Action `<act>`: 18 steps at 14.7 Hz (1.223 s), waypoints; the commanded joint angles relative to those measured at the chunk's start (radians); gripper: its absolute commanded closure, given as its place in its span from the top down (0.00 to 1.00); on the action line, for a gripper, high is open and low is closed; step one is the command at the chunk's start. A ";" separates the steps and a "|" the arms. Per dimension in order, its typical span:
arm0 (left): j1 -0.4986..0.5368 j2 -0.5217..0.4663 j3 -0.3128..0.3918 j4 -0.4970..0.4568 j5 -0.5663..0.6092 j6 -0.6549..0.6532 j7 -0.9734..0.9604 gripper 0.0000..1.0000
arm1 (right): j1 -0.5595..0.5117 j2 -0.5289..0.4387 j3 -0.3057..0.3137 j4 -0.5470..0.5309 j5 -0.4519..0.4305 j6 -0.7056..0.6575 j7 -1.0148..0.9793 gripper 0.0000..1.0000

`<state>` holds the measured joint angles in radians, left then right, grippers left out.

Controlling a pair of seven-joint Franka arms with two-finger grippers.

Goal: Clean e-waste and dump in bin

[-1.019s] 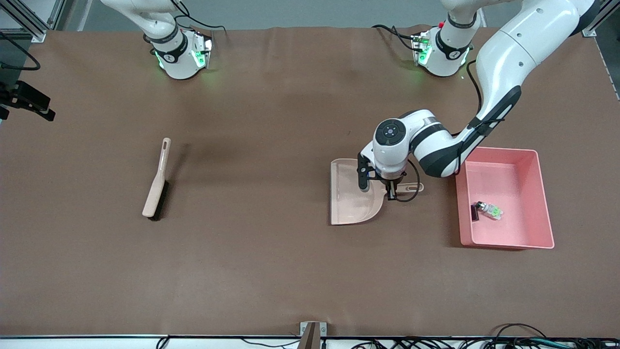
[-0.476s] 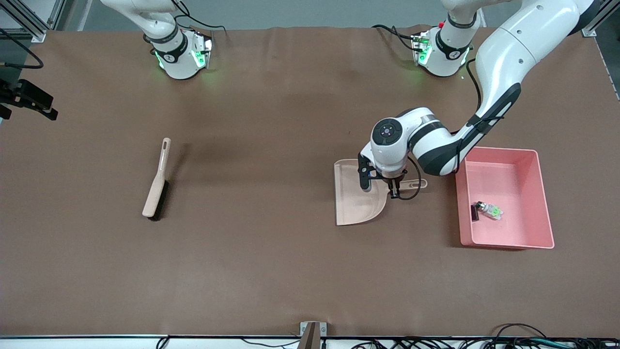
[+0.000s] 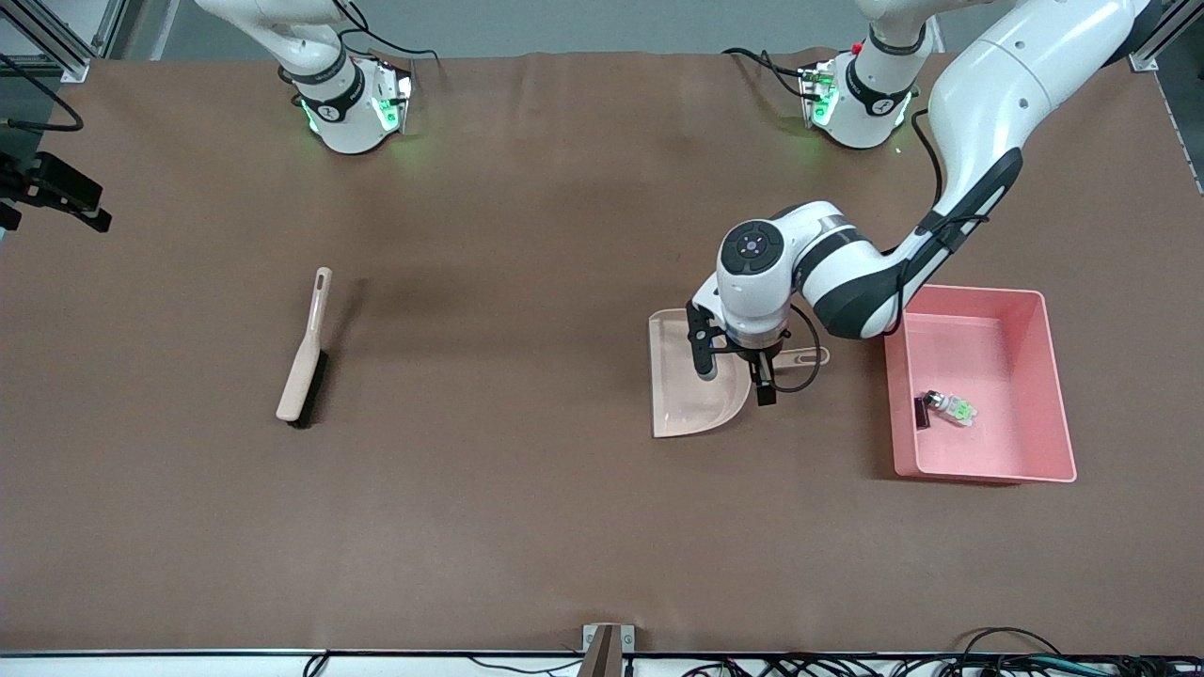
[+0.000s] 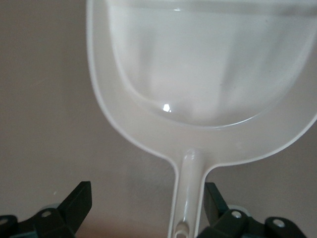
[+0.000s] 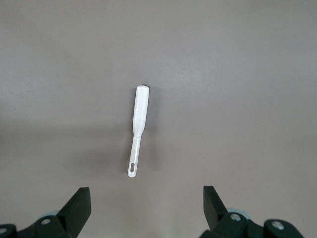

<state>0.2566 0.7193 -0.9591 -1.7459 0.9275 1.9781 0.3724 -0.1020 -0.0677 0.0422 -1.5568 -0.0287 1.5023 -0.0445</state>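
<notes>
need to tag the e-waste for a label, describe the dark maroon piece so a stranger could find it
Start at the large pink rectangular plastic tub at the left arm's end of the brown table. Two tiny pieces lie inside it, nearer the front camera. The dark maroon rectangular block lies beside the white component with bright green marks, on the side toward the beige dustpan; it is the plain dark one.

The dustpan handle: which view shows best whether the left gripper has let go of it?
The left wrist view: the dustpan handle runs between the left gripper's open fingers, with a gap at one finger. The front view shows the handle partly covered by that gripper. The right wrist view shows none of it.
</notes>
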 commanded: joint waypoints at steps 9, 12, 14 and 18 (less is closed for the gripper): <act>0.056 -0.086 -0.024 0.335 -0.176 -0.217 -0.435 1.00 | 0.004 -0.017 -0.001 -0.012 0.000 -0.002 0.008 1.00; 0.087 -0.104 -0.030 0.385 -0.206 -0.219 -0.487 1.00 | 0.004 -0.017 -0.001 -0.012 0.000 -0.004 0.009 1.00; 0.133 -0.112 -0.017 0.391 -0.226 -0.219 -0.466 1.00 | 0.002 -0.017 -0.001 -0.012 0.000 -0.004 0.008 1.00; 0.155 -0.179 0.112 0.439 -0.445 -0.191 -0.457 1.00 | 0.004 -0.018 -0.001 -0.012 0.000 -0.005 0.008 1.00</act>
<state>0.4373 0.5954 -0.9346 -1.3307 0.5945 1.7813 -0.0928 -0.1018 -0.0678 0.0421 -1.5565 -0.0287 1.5013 -0.0445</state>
